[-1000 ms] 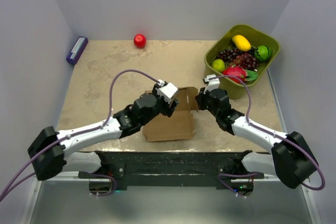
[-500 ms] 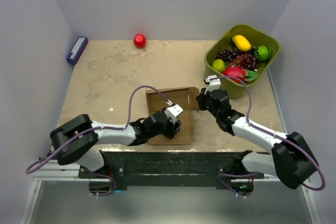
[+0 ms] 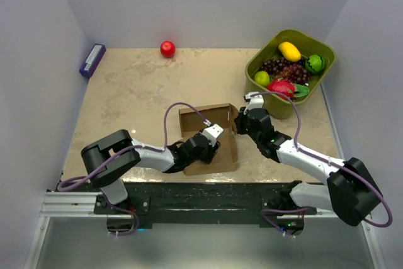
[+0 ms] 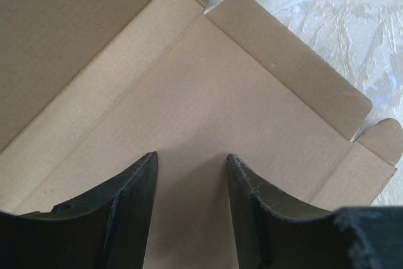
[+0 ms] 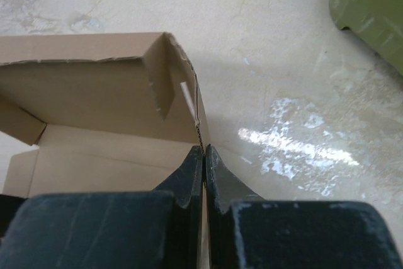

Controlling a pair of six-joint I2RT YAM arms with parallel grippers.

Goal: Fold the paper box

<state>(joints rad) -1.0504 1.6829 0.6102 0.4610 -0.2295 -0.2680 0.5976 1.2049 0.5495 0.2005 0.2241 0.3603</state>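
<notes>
Just below centre of the top view: paper box (image 3: 221, 154), open side up, long axis roughly top-to-bottom, raised wall at its upper end. Left gripper (image 4: 192, 181) half-spread over the box floor, clasping nothing. Right gripper (image 5: 204, 155) pinched tight on the right wall's edge.

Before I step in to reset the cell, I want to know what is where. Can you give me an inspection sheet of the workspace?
Surface: beige stone-pattern table, glare patches, no spills seen.
Job's things: paper box, partly folded, top open, front middle of the table.
Clutter: green bin of fruit far right; red ball at the far edge; purple block far left.
Grippers: left gripper open over the box floor, holding nothing; right gripper shut on the box's right wall.
Cables: a purple cable loops above each arm; no snag seen.
Surroundings: plain pale walls on three sides; nothing else seen.
</notes>
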